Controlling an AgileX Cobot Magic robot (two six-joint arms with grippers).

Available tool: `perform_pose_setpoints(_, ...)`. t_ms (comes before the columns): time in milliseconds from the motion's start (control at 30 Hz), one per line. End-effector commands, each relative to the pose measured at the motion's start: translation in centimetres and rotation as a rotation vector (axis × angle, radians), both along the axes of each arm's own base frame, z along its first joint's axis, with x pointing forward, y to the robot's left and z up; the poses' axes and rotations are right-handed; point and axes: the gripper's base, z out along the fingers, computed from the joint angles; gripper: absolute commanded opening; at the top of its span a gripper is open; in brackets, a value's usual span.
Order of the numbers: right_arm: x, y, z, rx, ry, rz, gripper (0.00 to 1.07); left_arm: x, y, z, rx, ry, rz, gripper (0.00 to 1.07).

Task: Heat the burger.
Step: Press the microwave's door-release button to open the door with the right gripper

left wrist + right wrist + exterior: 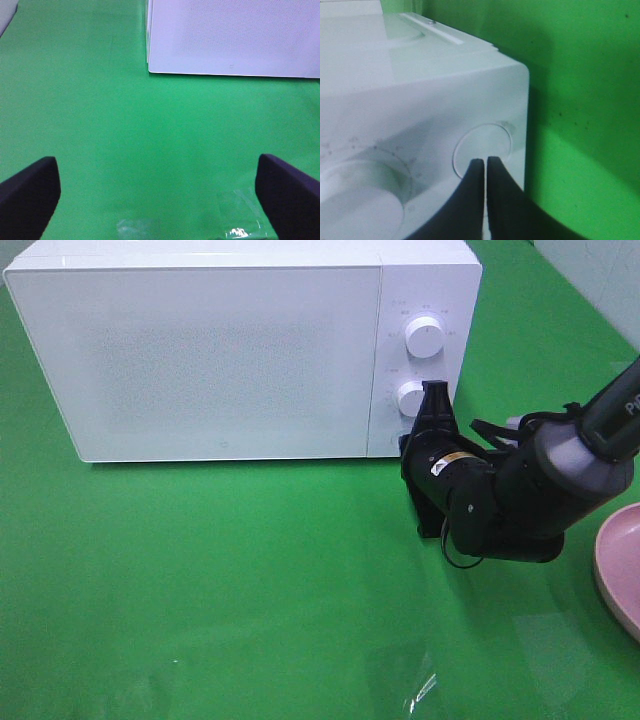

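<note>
1. Starting at the right gripper (485,160): got the fingers (467,195) squeezed flat together, zero gap, nothing pinched between. Parked tip-first on the round button (482,142) at the bottom corner of the microwave (220,350) panel. Touching or as good as, can't quite call contact.
2. Over at the left gripper (157,167): spread wide, holding nothing, hovering over bare green table (250,570) out front of the microwave's left corner.
3. Moving outward: seeing the door (200,360) shut flat, and the knobs (425,337) above the button with nothing on them.
4. No sign of the burger anywhere, honestly. Just a sliver of pink plate (620,560) at the right edge of the high view, with nothing showing on that bit. Could be out of frame or inside the microwave, can't tell.
5. Reads like the button-press step, probably popping the door open.
6. Next up, guessing: push straight in with the closed tips, stay centred so as not to skid off the rim, then back away to clear the door's swing. Maybe worth pulling the left gripper clear too.
</note>
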Motion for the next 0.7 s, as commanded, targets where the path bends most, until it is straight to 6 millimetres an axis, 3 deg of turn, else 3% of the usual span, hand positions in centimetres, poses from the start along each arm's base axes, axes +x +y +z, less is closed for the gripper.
perform_pose_setpoints(33, 0.9, -0.5, 0.4, 0.003, -0.016, -0.022, 0.0, 0.0, -0.1, 0.0, -0.007, -0.004, -0.007, 0.98)
perform_pose_setpoints(433, 1.8, -0.3, 0.1, -0.003, -0.028, -0.031, 0.0, 0.0, -0.1, 0.0, -0.007, -0.004, -0.007, 0.98)
perform_pose_setpoints(700, 2.5, -0.4, 1.3, 0.01, -0.146, -0.066, 0.0, 0.0, -0.1, 0.0, -0.007, -0.004, -0.007, 0.98)
